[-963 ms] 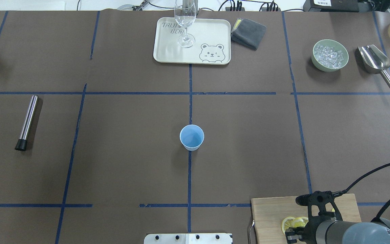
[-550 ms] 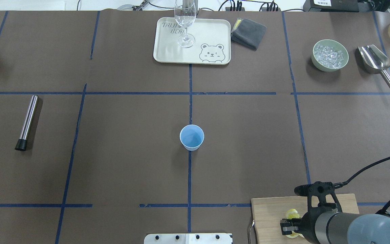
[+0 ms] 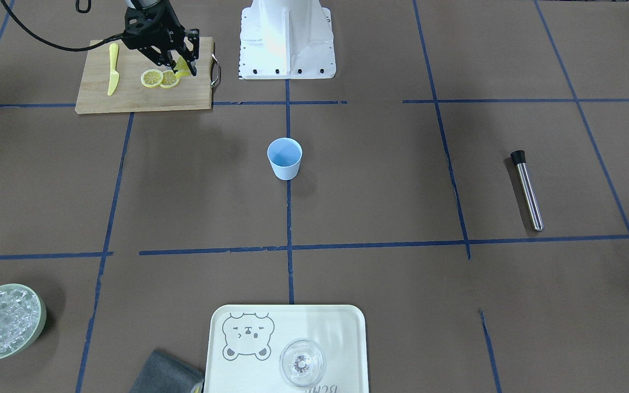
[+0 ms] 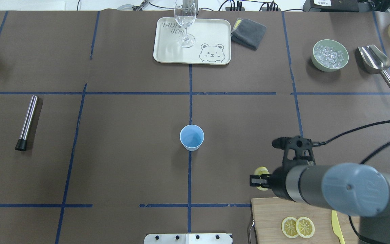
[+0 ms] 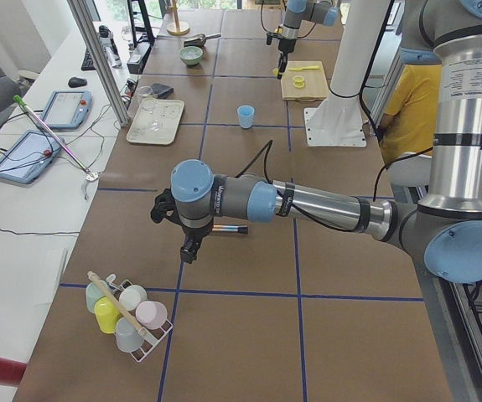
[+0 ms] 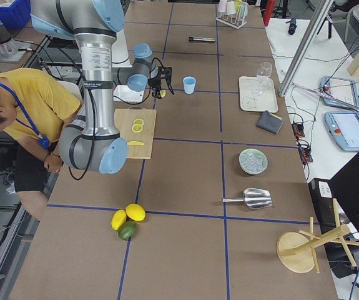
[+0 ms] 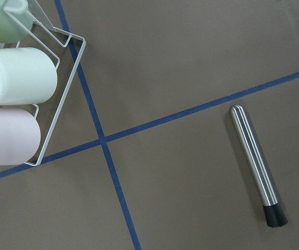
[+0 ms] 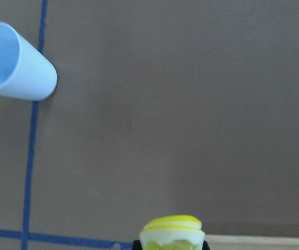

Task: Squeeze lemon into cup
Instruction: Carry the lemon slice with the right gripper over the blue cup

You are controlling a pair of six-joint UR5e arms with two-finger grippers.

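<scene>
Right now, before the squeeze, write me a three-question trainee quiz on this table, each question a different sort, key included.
1. True or false: the lemon chunk is already above the pale blue cup.
2. What lies on the wooden cutting board? A a fork; B two lemon slices and a yellow knife; C a straw.
3. Which gripper holds the lemon chunk?
Key: 1 false, it hangs short of the cup; 2 B; 3 the right gripper.
</scene>
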